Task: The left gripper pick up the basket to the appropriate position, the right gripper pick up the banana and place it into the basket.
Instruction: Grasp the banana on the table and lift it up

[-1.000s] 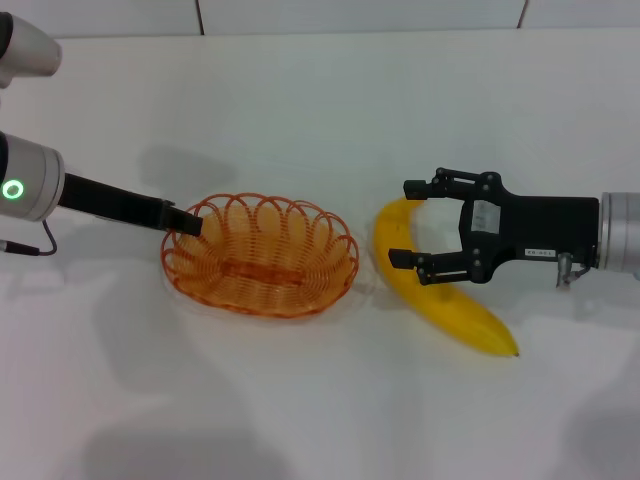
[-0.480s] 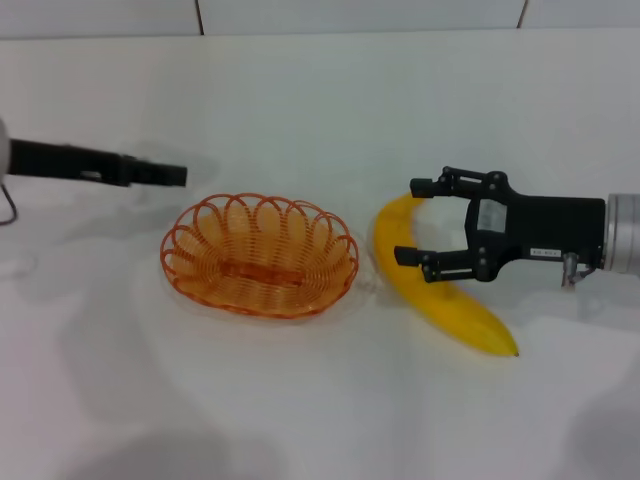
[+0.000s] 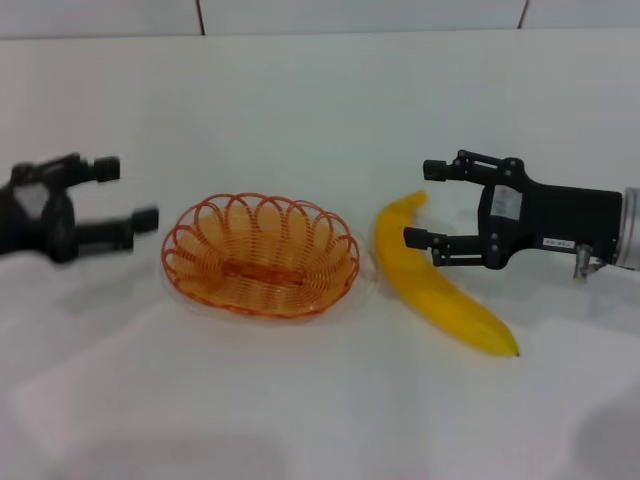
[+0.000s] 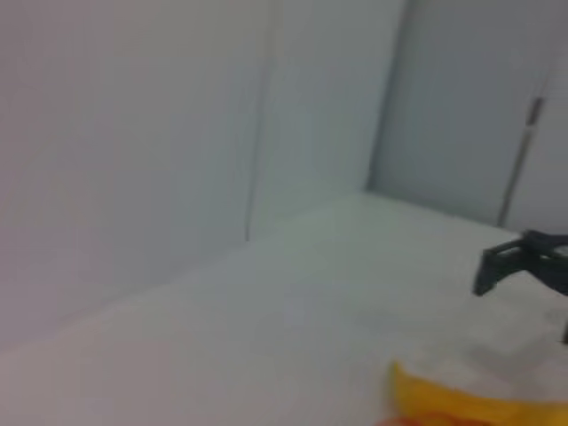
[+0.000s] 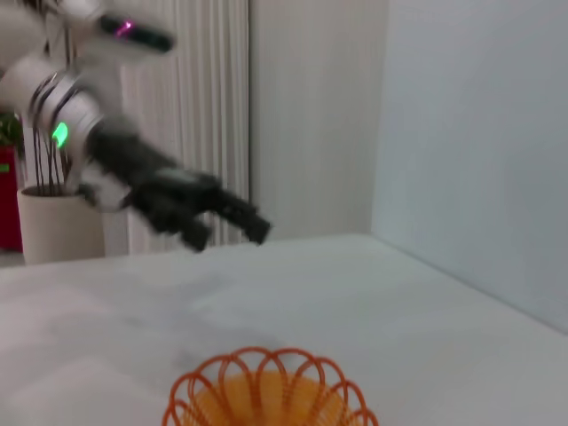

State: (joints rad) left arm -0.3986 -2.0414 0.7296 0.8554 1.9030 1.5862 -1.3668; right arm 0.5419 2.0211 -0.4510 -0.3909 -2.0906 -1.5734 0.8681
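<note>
The basket point(image 3: 260, 255) sat on the white table point(image 3: 320, 420), and everything else is placed from it. The left gripper point(image 3: 112, 195) hung just off the basket's left rim, not touching it, its two fingers spread apart and holding nothing. The banana point(image 3: 437, 284) lay on the table just beside the basket's right rim, its stem end nearest the basket and its dark tip pointing away. The right gripper point(image 3: 428, 205) stood on the far side of the banana from the basket, jaws wide open, one finger over the banana's upper end; from the head view it could not be told whether any finger touched the fruit.

The risks, as a judgement: the banana was smooth and curved, so a grasp near its end rather than its middle could let it swing or slip out. Closing low might also push it against the basket and shift that. The light wire basket, unheld, could slide if bumped.
</note>
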